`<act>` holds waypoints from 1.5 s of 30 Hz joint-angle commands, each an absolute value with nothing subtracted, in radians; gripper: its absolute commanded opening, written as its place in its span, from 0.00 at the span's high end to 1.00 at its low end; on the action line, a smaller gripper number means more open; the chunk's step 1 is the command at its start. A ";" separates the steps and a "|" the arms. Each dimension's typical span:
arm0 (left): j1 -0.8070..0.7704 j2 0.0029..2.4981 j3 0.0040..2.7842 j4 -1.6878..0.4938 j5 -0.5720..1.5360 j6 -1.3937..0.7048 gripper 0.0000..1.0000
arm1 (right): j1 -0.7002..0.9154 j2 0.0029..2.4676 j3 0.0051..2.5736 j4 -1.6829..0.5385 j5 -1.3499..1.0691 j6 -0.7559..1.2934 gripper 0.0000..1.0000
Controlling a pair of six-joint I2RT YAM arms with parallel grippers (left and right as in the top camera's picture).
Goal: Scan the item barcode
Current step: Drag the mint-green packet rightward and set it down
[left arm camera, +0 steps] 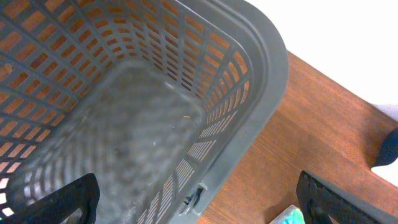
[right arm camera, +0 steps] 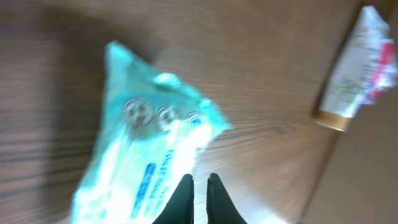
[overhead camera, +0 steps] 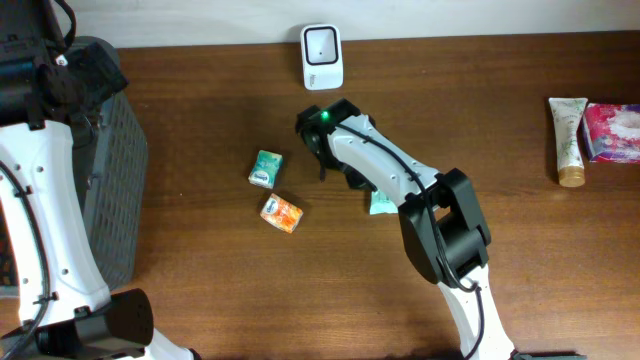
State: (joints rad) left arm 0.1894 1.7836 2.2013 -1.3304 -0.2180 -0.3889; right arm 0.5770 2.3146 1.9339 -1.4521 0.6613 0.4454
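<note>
The right gripper [right arm camera: 199, 198] is closed, nothing clearly between its fingers, just beside the teal packet [right arm camera: 149, 155]; the packet lies on the table partly under that arm, well apart from the scanner [overhead camera: 322, 57]; the left gripper [left arm camera: 205, 200] hangs wide open over the basket [left arm camera: 267, 74]. The risk: so soft and slick a wrapper may give only a fold to pinch, or nothing at all, so a lift could come up empty, or the packet could sag and hide its barcode.

Even light, motion-blurred right wrist view
</note>
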 commanded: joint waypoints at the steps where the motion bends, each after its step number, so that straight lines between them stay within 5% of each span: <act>1: 0.193 1.768 2.211 -1.328 -0.225 -0.395 0.01 | 0.538 2.318 1.931 -1.450 0.775 0.484 0.96; 4: 0.193 1.768 2.211 -1.328 -0.225 -0.395 0.01 | 0.495 2.314 1.928 -1.452 0.652 0.484 0.93; 7: 0.193 1.768 2.211 -1.328 -0.225 -0.395 0.01 | 0.445 2.294 1.979 -1.455 0.487 0.476 0.77; 9: 0.193 1.768 2.211 -1.328 -0.225 -0.395 0.01 | 0.400 2.265 2.033 -1.460 0.365 0.424 0.34; 10: 0.193 1.768 2.211 -1.328 -0.225 -0.395 0.01 | 0.372 2.247 2.064 -1.462 0.287 0.388 0.01; 18: 0.193 1.768 2.211 -1.328 -0.225 -0.395 0.01 | 0.041 2.189 2.082 -1.505 -0.604 -0.154 0.01; 24: 0.193 1.768 2.211 -1.328 -0.225 -0.395 0.01 | -0.047 2.201 1.822 -1.352 -0.701 -0.257 0.00; 34: 0.193 1.768 2.211 -1.328 -0.225 -0.395 0.01 | -0.004 2.201 1.503 -1.003 -0.775 -0.254 0.38; 35: 0.193 1.768 2.211 -1.328 -0.225 -0.395 0.01 | 0.006 2.201 1.494 -0.987 -0.775 -0.254 0.44; 38: 0.193 1.768 2.211 -1.328 -0.225 -0.395 0.01 | 0.033 2.201 1.490 -0.955 -0.775 -0.242 0.92; 42: 0.193 1.768 2.211 -1.328 -0.225 -0.395 0.01 | 0.030 2.185 1.555 -0.964 -0.714 -0.091 0.96; 45: 0.193 1.768 2.211 -1.328 -0.225 -0.395 0.01 | 0.065 2.119 1.658 -1.038 -0.366 0.062 0.96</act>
